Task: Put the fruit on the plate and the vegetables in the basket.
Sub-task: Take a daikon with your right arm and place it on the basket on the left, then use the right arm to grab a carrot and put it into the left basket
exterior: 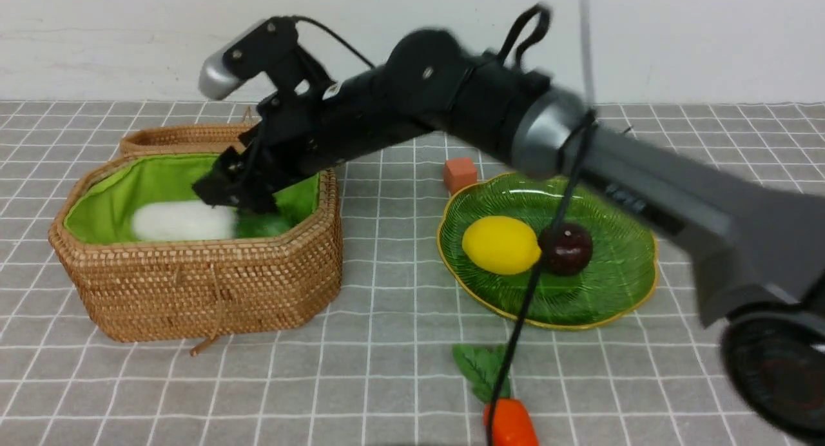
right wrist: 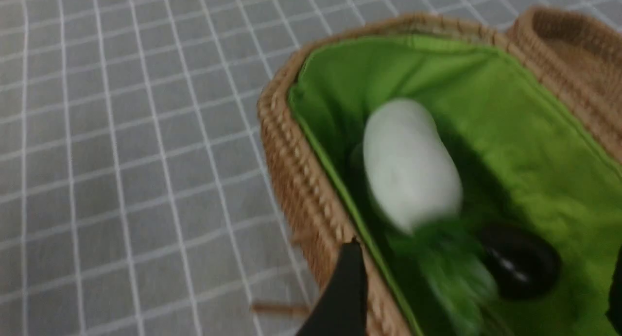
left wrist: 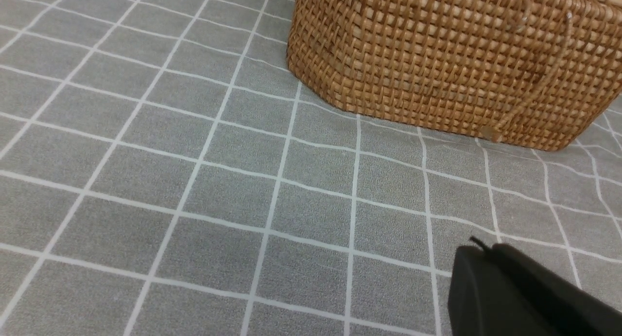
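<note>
My right gripper (exterior: 238,191) reaches across into the wicker basket (exterior: 193,285), its jaws wide open (right wrist: 478,297). Between them on the green lining lies the dark purple eggplant (right wrist: 520,265), with the white radish (right wrist: 408,166) and its green leaves beside it. The radish also shows in the front view (exterior: 184,220). The yellow lemon (exterior: 501,244) and the maroon fruit (exterior: 567,249) sit on the green plate (exterior: 599,285). The carrot (exterior: 512,423) lies at the near table edge. The mango is out of view. My left gripper (left wrist: 478,258) hangs shut above the cloth near the basket wall (left wrist: 437,59).
A small orange cube (exterior: 459,174) sits just behind the plate. The flat wicker lid (exterior: 180,138) lies behind the basket. My right arm spans above the plate and the gap between plate and basket. A grey checked cloth covers the table.
</note>
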`<state>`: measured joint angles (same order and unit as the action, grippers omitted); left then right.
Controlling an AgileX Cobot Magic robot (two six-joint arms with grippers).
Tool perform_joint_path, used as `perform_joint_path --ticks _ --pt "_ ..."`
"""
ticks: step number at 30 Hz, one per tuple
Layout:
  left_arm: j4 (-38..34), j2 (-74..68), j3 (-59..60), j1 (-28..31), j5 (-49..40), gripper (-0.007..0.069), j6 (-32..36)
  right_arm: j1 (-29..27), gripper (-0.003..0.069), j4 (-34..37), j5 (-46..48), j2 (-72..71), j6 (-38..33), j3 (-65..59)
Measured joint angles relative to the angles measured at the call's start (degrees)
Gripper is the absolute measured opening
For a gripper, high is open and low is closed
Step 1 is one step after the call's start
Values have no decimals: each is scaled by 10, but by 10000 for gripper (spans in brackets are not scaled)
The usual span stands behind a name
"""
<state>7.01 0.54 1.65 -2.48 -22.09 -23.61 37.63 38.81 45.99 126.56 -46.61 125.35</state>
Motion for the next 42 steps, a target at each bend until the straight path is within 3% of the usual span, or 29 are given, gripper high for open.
perform_joint_path --ticks 2,5,9,14,16,20,28,36,38,42 --pt "0 0 0 0 0 0 0 -10 672 -63 67 -47 56 -4" --pt "0 0 0 0 0 0 0 -30 668 -136 96 -128 128 -61" --pt "0 0 0 0 0 0 0 -67 664 -203 72 -290 146 -241" --pt "0 0 0 0 0 0 0 -72 659 -208 59 -396 203 -439" --pt "0 0 0 0 0 0 0 -61 649 -203 60 -416 267 -550" --pt "0 0 0 0 0 0 0 -56 621 -201 41 -402 293 -631" --pt "0 0 0 0 0 0 0 -56 491 -176 -46 -308 302 -659" --pt "0 0 0 0 0 0 0 -56 414 -147 -55 -239 289 -659" --pt "0 0 0 0 0 0 0 -56 360 -146 -55 -238 288 -659" --pt "0 0 0 0 0 0 0 -56 351 -149 -33 -238 287 -649"
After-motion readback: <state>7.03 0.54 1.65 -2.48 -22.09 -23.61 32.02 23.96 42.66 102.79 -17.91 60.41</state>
